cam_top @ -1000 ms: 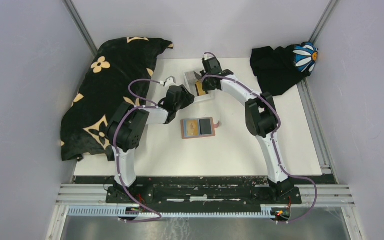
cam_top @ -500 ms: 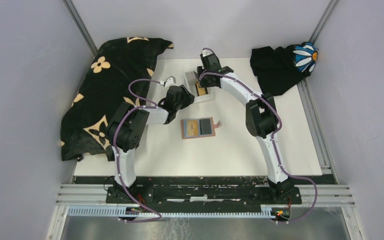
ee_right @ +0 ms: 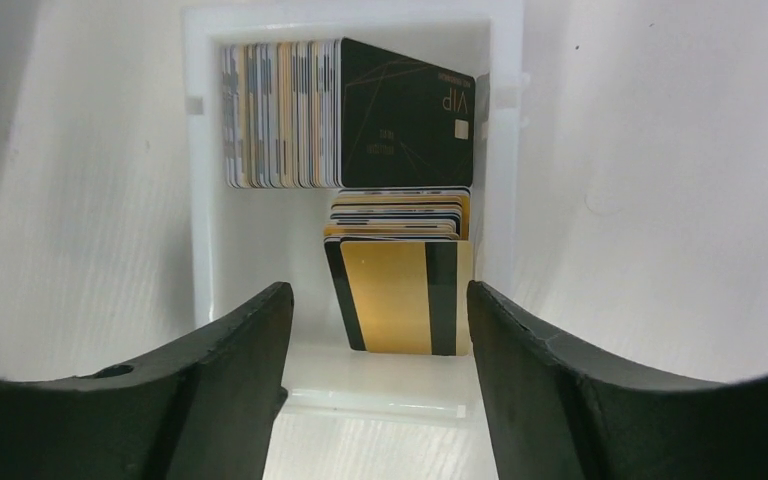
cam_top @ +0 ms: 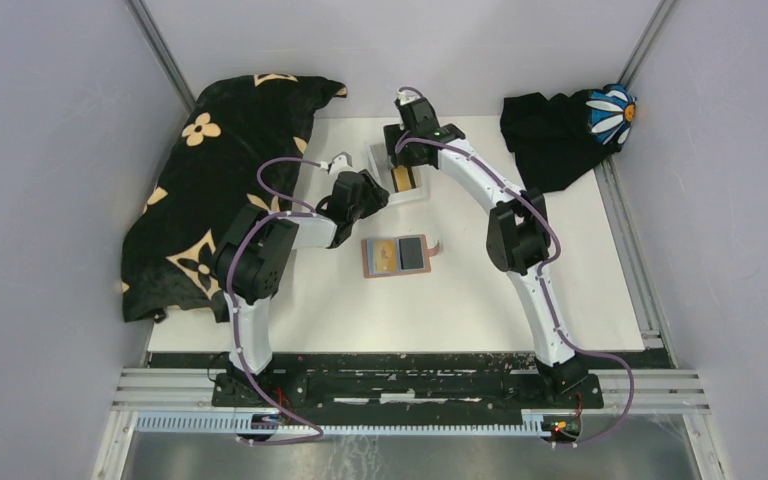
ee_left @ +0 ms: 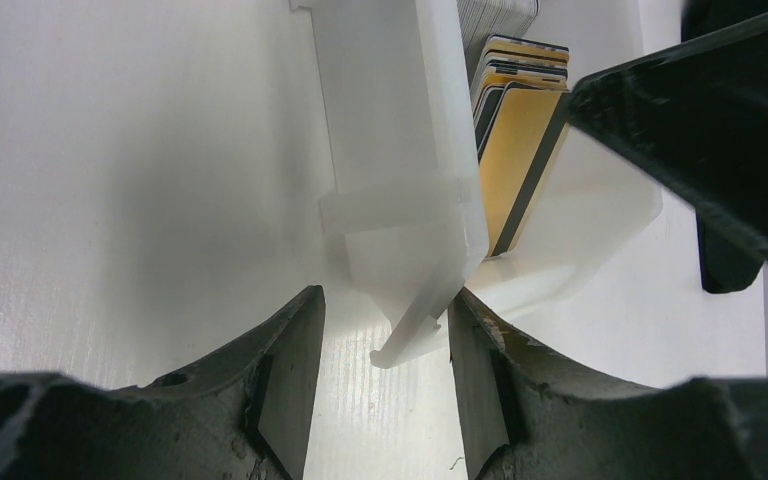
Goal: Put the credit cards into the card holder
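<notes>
The white worktop (cam_top: pixel 480 300) carries a large black cloth with cream flower prints (cam_top: pixel 210 190) along its left side and a smaller crumpled black cloth (cam_top: pixel 545 135) at the far right corner. A blue-and-white daisy-patterned piece (cam_top: pixel 610 112) lies on the smaller cloth. Since a second ago the right arm has drawn a little toward the rear wall. Its hand (ee_right: pixel 377 300) now hangs over the small white rectangular plastic tray (ee_right: pixel 200 200) with its fingers spread wide and nothing between them. The left arm has not shifted. Its hand (ee_left: pixel 385 310) stands half open around the tray's near corner, one finger against the plastic and the other just apart from it. The tray holds the credit cards on edge in two rows. The rear row is faced by a black card marked VIP (ee_right: pixel 405 115), and the front row by a gold-yellow card with a black stripe (ee_right: pixel 400 295). The tan-brown leather card holder (cam_top: pixel 397 256) lies unfolded at the middle of the worktop, well apart from both hands. A gold card (cam_top: pixel 383 257) and a blue-grey card (cam_top: pixel 413 252) sit side by side in it.
</notes>
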Robot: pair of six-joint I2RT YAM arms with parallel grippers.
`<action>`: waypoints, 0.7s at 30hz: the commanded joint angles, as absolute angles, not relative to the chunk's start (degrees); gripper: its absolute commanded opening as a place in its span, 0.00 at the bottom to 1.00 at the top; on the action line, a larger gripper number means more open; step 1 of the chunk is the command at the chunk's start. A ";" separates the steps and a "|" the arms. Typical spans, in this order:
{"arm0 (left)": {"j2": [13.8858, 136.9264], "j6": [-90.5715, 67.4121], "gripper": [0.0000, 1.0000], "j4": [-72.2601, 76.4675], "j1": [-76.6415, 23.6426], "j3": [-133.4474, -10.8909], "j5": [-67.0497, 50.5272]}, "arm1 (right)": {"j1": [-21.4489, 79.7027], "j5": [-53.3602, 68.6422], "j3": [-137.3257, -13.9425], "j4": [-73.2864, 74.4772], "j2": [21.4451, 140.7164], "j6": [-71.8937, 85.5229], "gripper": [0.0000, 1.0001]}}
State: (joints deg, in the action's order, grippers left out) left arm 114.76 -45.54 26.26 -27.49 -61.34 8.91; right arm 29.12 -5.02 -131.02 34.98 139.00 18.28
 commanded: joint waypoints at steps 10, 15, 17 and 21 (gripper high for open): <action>115.34 -42.92 0.55 26.10 -27.40 -61.88 9.36 | 30.91 -8.17 -136.27 38.38 143.29 14.59 0.74; 115.11 -43.02 0.55 26.66 -27.27 -61.36 9.28 | 31.67 -12.09 -137.36 39.49 144.60 13.30 0.74; 115.11 -43.07 0.55 26.84 -27.33 -61.28 9.30 | 31.85 -12.80 -137.50 39.49 145.16 12.92 0.73; 115.30 -43.06 0.55 27.13 -27.22 -61.18 8.98 | 31.93 -14.28 -138.89 40.21 146.75 12.41 0.73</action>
